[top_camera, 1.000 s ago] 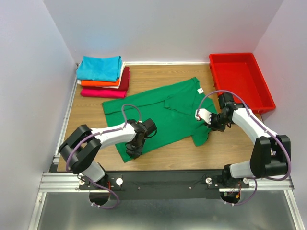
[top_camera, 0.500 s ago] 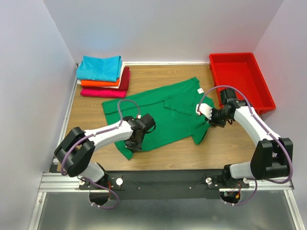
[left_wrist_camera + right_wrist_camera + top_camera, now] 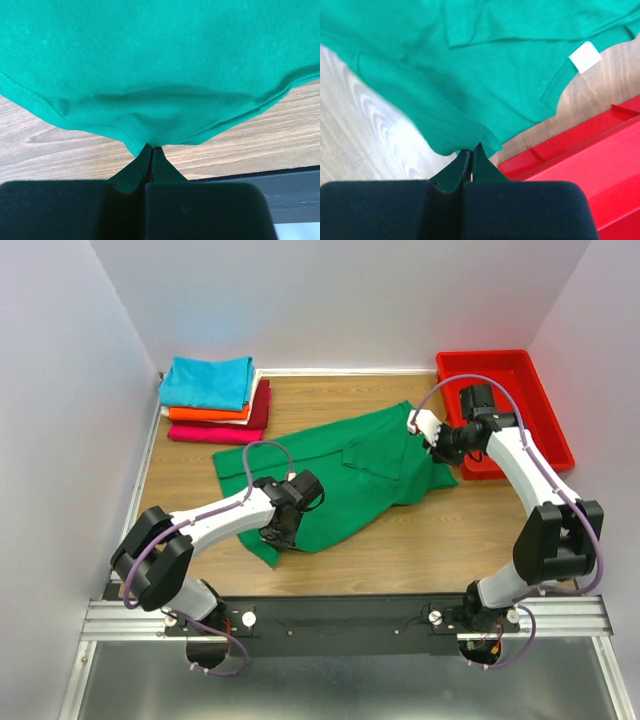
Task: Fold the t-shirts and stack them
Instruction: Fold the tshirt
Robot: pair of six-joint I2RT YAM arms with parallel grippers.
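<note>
At the far left corner of the bench (image 3: 430, 550) we see a folded stack. The turquoise tee (image 3: 208, 382) is on top, with the orange tee (image 3: 210, 413) under it. The magenta tee (image 3: 215, 434) is at the bottom, and the dark red tee (image 3: 262, 405) shows along the stack's right side.

Nearer us, the left claw (image 3: 151, 150) is clenched on the near hem of the green t-shirt (image 3: 340, 475). In the wrist view we see the cloth pinched between the closed fingers and puckered just above them.

The green t-shirt lies rumpled across the middle of the bench, running from its near-left corner up toward the far right.

On the right side, the right claw (image 3: 471, 149) is clenched on a folded edge of the same shirt. The white neck label (image 3: 584, 56) shows just beyond it. The red tray (image 3: 505, 365) sits at the far right, just beside that claw.
</note>
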